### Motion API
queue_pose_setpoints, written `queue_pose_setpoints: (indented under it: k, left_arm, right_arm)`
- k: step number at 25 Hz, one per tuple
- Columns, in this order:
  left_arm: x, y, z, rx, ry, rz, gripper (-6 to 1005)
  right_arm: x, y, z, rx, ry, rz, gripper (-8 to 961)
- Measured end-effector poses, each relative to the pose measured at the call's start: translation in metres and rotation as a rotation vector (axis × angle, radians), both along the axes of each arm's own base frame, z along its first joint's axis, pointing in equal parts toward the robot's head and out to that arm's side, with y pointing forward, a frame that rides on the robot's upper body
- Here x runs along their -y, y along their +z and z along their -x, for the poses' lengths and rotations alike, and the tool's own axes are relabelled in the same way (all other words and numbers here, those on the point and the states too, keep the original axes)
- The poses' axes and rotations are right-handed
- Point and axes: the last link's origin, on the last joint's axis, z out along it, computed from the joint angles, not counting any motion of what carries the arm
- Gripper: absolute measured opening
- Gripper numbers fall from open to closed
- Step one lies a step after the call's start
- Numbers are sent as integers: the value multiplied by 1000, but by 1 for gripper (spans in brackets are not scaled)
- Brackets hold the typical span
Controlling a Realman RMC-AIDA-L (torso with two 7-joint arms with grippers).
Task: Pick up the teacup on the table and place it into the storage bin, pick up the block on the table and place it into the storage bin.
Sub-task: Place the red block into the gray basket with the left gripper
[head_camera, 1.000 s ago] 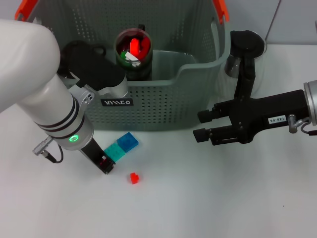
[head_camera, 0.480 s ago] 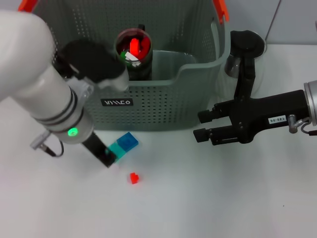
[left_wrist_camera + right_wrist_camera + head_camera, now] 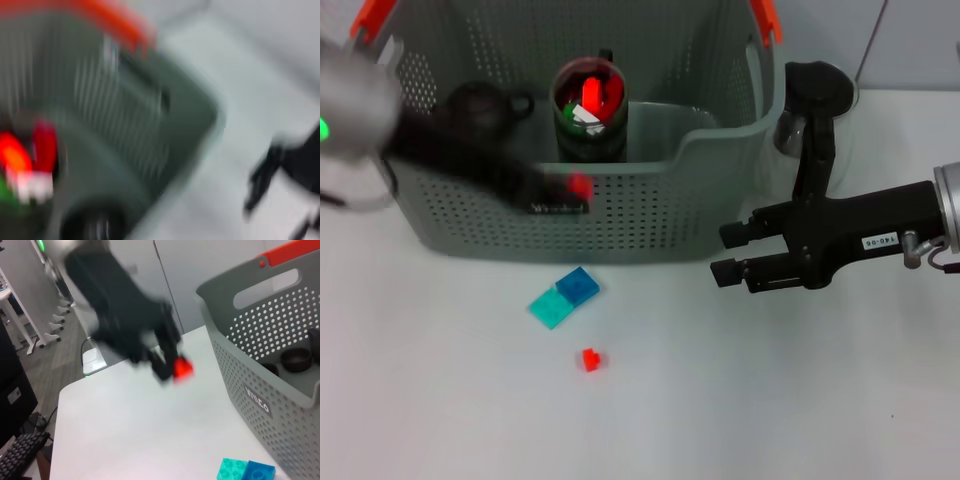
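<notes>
My left gripper (image 3: 575,190) is streaked with motion in front of the storage bin's (image 3: 660,215) front wall, at about rim height. It is shut on a small red block (image 3: 581,184). The right wrist view shows the same red block (image 3: 183,368) between the left gripper's fingertips. A dark teacup (image 3: 485,102) stands inside the bin at its left, partly behind the arm. On the table lie a joined teal and blue block (image 3: 565,297) and another small red block (image 3: 589,359). My right gripper (image 3: 728,253) hangs open to the right of the bin.
A dark cup (image 3: 590,110) filled with red, white and green blocks stands in the bin's middle. Orange handle clips (image 3: 767,20) sit on the bin's rim. A black mount (image 3: 817,90) rises from the right gripper. White table stretches in front.
My left arm has risen from the table beside the teal and blue block and swung up towards the bin's front wall, carrying the small red block. The right arm has stayed still.
</notes>
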Motion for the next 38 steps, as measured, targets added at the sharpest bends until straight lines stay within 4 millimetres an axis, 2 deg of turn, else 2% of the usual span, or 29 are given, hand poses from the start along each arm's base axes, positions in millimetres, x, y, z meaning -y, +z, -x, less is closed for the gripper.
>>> queue_pose_setpoints:
  k: [2,5,7,8,9,12,18,26,29,38]
  left_arm:
    - [-7,15,-7,90,-29,-67,184]
    - [-24,22,-16,165,-57,-162,184]
    - [-38,18,-19,175,-61,-205,184]
    - [-55,10,-19,159,-54,-244,184]
    - [-55,10,-19,159,-54,-244,185]
    - [-75,-3,-14,132,-63,-276,185]
    - [-104,-30,10,47,-46,-346,185]
    - [-116,-51,32,-66,-21,-365,184]
    - [-117,-52,32,-68,-21,-369,184]
    - [-116,-49,33,-52,-3,-380,270]
  right_arm:
    - [0,0,0,0,-1,0,609]
    - [0,0,0,1,0,2,609]
    - [0,0,0,1,1,5,609]
    - [1,0,1,1,2,6,609]
    - [1,0,1,0,2,7,610]
    - [1,0,0,-1,1,5,610]
    - [0,0,0,0,4,0,610]
    - [-1,-1,3,-1,9,0,610]
    - [-1,-1,3,-1,10,0,610]
    - [-1,-1,2,-2,8,1,610]
